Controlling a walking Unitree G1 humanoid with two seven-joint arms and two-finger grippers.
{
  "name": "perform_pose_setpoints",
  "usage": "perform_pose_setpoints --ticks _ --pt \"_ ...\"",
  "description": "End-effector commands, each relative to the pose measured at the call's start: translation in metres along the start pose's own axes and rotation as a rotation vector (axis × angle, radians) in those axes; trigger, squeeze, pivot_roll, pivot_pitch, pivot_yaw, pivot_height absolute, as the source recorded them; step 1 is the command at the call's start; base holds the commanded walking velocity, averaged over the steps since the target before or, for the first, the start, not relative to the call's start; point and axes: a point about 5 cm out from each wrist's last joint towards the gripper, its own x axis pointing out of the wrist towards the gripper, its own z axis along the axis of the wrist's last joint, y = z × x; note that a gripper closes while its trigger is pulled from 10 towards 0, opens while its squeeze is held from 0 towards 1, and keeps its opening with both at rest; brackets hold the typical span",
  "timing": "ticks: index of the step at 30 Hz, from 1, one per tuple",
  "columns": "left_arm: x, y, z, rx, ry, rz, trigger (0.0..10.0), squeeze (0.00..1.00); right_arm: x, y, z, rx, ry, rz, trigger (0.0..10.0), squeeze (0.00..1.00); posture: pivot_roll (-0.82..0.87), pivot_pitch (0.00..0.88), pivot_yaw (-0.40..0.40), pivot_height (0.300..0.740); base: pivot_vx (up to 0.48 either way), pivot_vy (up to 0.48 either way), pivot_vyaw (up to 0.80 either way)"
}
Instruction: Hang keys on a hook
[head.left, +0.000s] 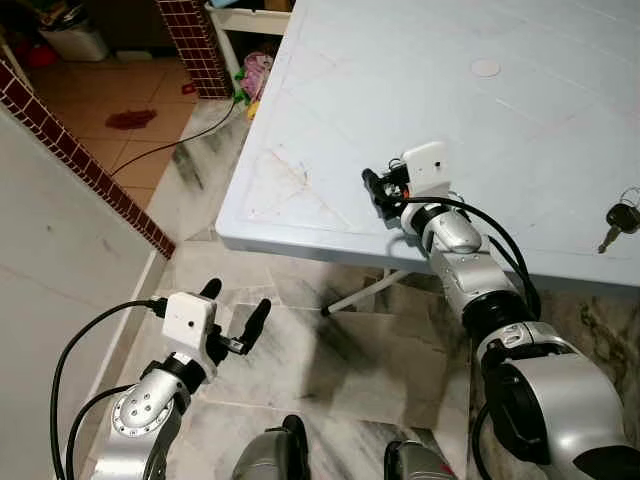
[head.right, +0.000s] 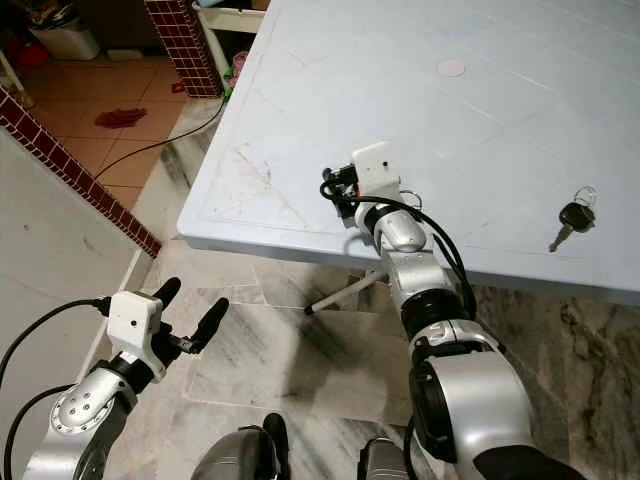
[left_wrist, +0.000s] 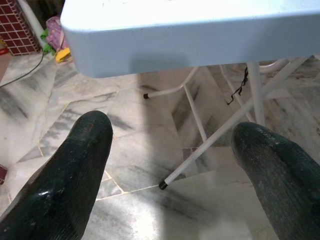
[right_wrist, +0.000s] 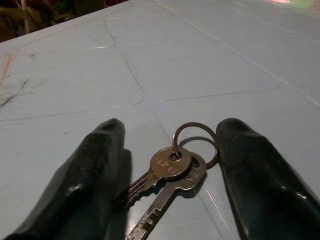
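Note:
Two silver keys (right_wrist: 170, 167) on a metal ring lie flat on the pale blue table (head.left: 330, 120), close to its front edge. My right gripper (right_wrist: 172, 127) is open and down at the tabletop, one black finger on each side of the keys, neither pressing them. From the head my right gripper (head.left: 383, 196) covers those keys. A separate black-headed key (head.left: 620, 222) lies on the table far to the right. My left gripper (head.left: 237, 298) is open and holds nothing, hanging at about tabletop height over the marble floor in front of the table's left corner.
White folding table legs (left_wrist: 200, 130) stand under the tabletop. A small white disc (head.left: 485, 67) sits at the table's far side. A red brick pillar (head.left: 195, 45), a floor cable (head.left: 180, 145) and a brick-topped low wall (head.left: 90, 170) lie to the left.

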Motion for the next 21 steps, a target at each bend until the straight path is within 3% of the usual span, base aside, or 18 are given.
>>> perform_pose_setpoints --ticks 1,21 --pt "-0.006 0.0039 -0.0033 0.019 0.026 0.015 10.0 0.0 -0.0001 0.0045 -0.0072 0.046 0.039 0.001 0.0 0.0 0.06 0.254 0.139 0.74 0.0 0.0 0.0" --pt "-0.0061 0.0032 -0.0018 0.019 0.028 0.013 10.0 0.0 -0.0003 0.0106 -0.0127 0.148 0.058 0.0 0.0 0.0 0.06 0.258 0.14 0.74 0.0 0.0 0.0"
